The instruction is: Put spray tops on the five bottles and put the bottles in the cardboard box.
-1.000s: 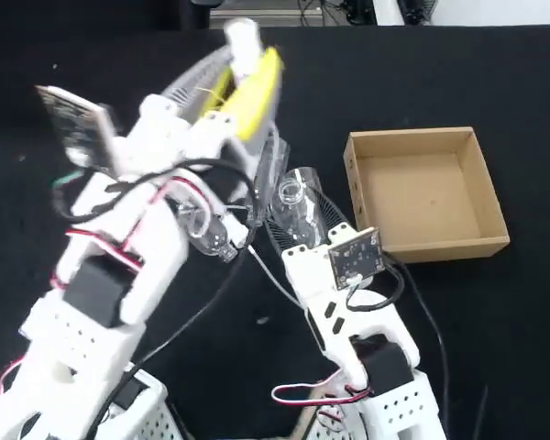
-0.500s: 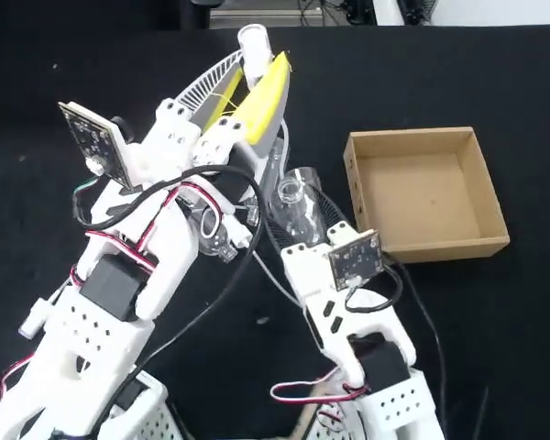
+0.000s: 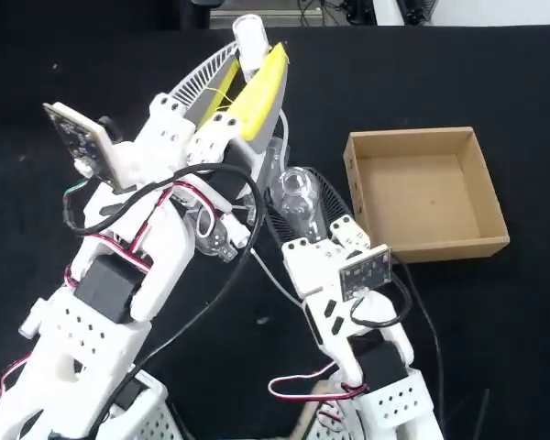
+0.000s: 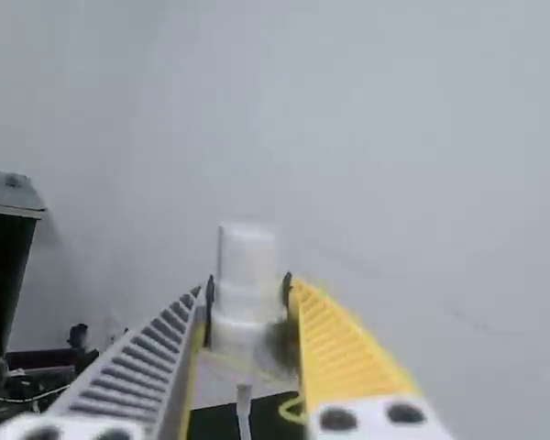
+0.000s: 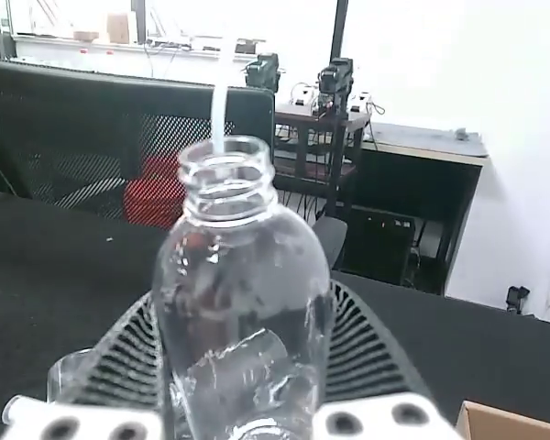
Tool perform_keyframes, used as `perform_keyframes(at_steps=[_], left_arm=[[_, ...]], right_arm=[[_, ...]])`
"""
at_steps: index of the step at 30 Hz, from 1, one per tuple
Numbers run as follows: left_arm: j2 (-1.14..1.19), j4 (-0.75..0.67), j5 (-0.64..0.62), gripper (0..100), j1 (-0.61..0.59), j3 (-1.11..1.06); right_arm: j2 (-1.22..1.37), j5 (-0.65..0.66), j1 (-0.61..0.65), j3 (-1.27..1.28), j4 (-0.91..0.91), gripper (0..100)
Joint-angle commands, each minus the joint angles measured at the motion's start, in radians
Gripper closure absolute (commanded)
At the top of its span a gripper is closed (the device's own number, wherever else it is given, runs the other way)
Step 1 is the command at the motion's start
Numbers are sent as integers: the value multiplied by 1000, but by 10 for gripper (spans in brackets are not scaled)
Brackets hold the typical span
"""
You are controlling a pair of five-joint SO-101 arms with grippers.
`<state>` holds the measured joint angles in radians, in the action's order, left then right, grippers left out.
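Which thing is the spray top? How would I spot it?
From the box, look across to the arm with the yellow finger. The spray top is the small white cylinder pinched at its tip, opaque where the neighbouring bottle is clear.

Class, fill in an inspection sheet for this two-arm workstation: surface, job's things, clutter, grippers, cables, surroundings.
Surface: black table.
Job's things: spray top between the left gripper's fingers; clear bottle, uncapped and upright, in the right gripper; second bottle lying under the left arm; cardboard box with nothing inside.
Clutter: nothing seen.
Grippers: left shut on the spray top; right shut on the clear bottle.
Cables: wires looped on the arms; black cable on the table.
Surroundings: desk with equipment, white wall.
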<state>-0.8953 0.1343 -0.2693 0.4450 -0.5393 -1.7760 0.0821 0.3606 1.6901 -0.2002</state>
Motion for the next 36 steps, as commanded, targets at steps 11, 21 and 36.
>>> perform_keyframes(at_steps=[11,21,36], left_arm=[[-87,-20,-6,963,8,65],[-267,-26,-6,963,13,-10],[-98,-28,-5,963,143,-5]], right_arm=[[-21,3,3,-2,-58,987],[-21,0,5,-2,98,987],[-18,3,5,-2,5,987]])
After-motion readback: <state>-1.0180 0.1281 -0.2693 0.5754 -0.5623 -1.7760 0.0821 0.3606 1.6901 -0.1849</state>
